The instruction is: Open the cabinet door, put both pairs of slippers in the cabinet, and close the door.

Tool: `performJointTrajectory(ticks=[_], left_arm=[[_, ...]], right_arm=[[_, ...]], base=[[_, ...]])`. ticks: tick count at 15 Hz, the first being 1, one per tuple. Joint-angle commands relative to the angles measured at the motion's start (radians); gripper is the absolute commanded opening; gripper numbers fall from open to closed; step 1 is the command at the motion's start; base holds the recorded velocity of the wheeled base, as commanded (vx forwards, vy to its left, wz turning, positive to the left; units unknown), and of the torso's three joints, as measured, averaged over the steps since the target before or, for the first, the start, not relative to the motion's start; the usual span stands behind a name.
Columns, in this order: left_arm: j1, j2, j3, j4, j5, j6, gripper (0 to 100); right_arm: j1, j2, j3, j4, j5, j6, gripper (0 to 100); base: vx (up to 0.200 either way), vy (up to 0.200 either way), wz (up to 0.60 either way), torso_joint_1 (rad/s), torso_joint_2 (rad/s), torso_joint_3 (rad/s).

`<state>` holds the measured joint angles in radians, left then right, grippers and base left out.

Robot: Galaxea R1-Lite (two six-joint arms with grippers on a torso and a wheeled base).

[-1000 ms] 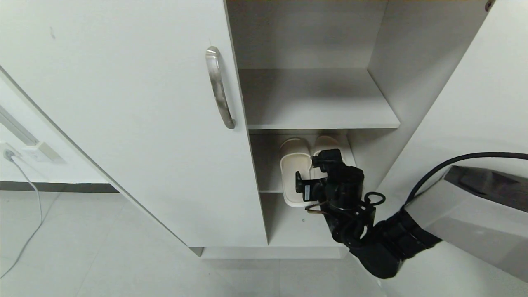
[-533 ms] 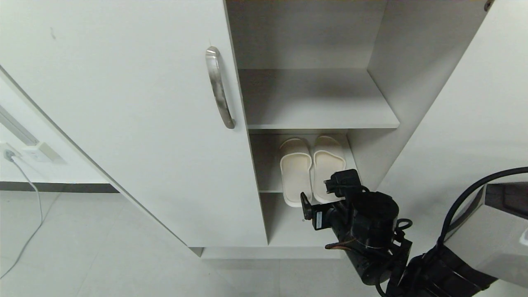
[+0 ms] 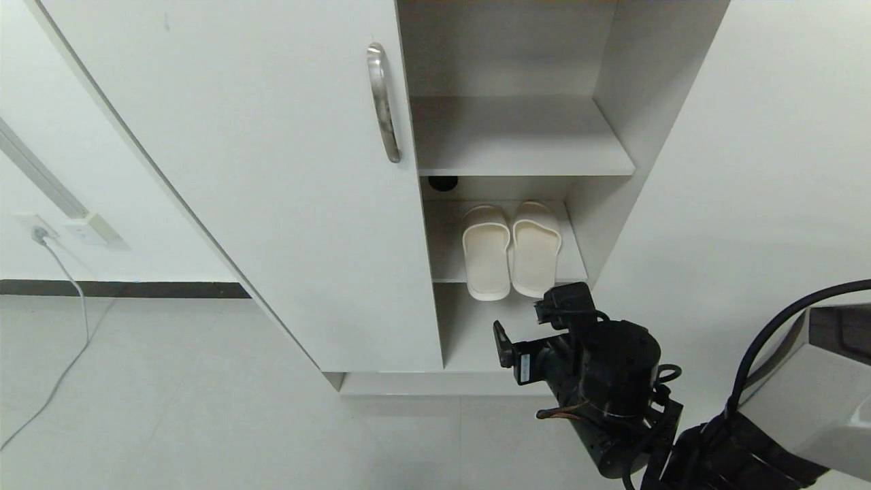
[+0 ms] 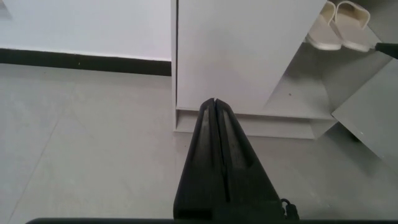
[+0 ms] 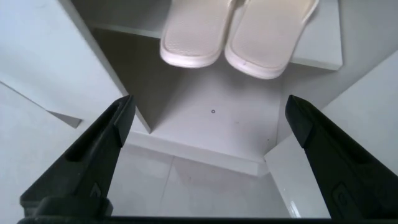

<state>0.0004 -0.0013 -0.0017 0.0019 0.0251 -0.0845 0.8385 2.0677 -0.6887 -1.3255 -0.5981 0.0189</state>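
Slippers (image 3: 510,248): one cream pair on the mid shelf (image 3: 442,262) in the cabinet's open half, side by side & touching, toes to the back, heels just over the shelf's front edge.
Cabinet (image 3: 612,82): white, upright on the floor; upper shelf (image 3: 517,136) above the pair, bottom compartment (image 3: 476,333) below it.
Left door (image 3: 272,170): shut, w/ vertical metal handle (image 3: 384,102) near its inner edge.
Right door (image 3: 748,150): swung out, open.
Right gripper (image 3: 534,323): in front of bottom compartment, below & near the pair, not touching; jaws spread wide, nothing betw. them.
Left gripper (image 4: 214,102): over the floor (image 4: 93,143), pointed at cabinet's base, well apart from the pair; jaws pressed together, holding nothing.
Wall: socket (image 3: 37,233) at left w/ cable (image 3: 68,327) running down to the floor.
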Motion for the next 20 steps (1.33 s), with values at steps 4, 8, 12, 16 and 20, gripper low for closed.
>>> performJointTrajectory(ticks=[4, 8, 12, 16, 20], left_arm=[[0.001, 0.001, 0.0, 0.0, -0.002, 0.0, 0], [0.001, 0.001, 0.0, 0.0, -0.002, -0.001, 0], [0.001, 0.003, 0.0, 0.0, -0.002, 0.0, 0], [0.001, 0.001, 0.0, 0.0, -0.002, 0.0, 0], [0.001, 0.001, 0.0, 0.0, -0.002, 0.0, 0]], right_arm=[[0.002, 0.006, 0.002, 0.0, -0.002, -0.001, 100], [0.002, 0.006, 0.002, 0.0, -0.002, -0.001, 100], [0.002, 0.009, 0.005, 0.002, 0.003, -0.001, 100], [0.002, 0.006, 0.005, 0.0, 0.001, -0.002, 100], [-0.006, 0.005, 0.006, 0.002, -0.003, -0.002, 100]], base=[[0.0, 0.0, 0.0, 0.0, 0.0, 0.0], [0.0, 0.0, 0.0, 0.0, 0.0, 0.0], [0.0, 0.0, 0.0, 0.001, 0.0, 0.065], [0.0, 0.0, 0.0, 0.0, 0.0, 0.187], [0.0, 0.0, 0.0, 0.0, 0.0, 0.204]])
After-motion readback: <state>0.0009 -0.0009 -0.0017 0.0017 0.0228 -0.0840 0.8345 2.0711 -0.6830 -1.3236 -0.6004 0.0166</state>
